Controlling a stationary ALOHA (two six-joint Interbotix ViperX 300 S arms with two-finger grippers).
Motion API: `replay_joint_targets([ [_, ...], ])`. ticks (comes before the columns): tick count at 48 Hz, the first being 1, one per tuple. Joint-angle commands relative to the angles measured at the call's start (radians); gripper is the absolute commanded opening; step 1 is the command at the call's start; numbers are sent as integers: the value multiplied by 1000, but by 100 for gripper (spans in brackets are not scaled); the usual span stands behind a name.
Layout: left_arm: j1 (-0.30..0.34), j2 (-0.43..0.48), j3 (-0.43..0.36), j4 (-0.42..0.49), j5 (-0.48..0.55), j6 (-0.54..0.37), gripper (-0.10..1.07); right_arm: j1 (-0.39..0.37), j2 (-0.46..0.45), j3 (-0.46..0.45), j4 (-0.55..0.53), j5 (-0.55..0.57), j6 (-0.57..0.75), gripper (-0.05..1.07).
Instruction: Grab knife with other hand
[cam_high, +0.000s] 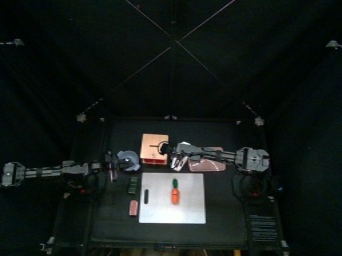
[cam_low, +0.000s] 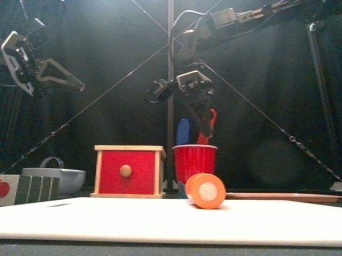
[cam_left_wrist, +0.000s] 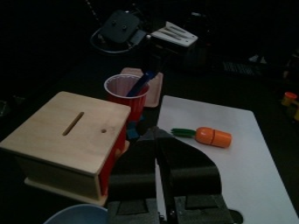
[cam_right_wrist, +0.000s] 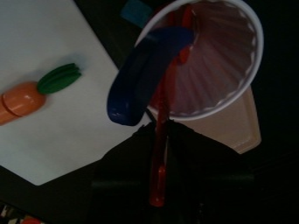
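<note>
A red cup stands right of a wooden box with a red front. Two utensils lean out of the cup: a broad blue one and a thin red-orange one. I cannot tell which is the knife. My right gripper hangs just above the cup with its jaws apart. The red-orange utensil runs up between them, and no grip shows. My left gripper hovers high at the left, short of the box, jaws together and holding nothing.
A toy carrot lies on the white cutting board in front of the cup. A grey bowl sits left of the box. A small pink object lies left of the board.
</note>
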Motion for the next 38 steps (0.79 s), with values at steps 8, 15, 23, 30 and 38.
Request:
replay_joint_targets([
  [8, 5, 0, -14, -2, -3, 3, 28, 3, -34, -71, 5, 2, -3, 44],
  [15, 3, 2, -14, -2, -3, 3, 28, 3, -40, -126, 3, 28, -2, 37],
  [23, 5, 2, -15, -2, -3, 3, 29, 3, -57, -198, -3, 74, -3, 36],
  [30, 5, 0, -17, -2, -5, 3, 29, 9, -83, -250, -8, 94, -2, 36],
  [38, 3, 0, -20, 0, -5, 5, 29, 23, -126, -267, -18, 104, 6, 36],
])
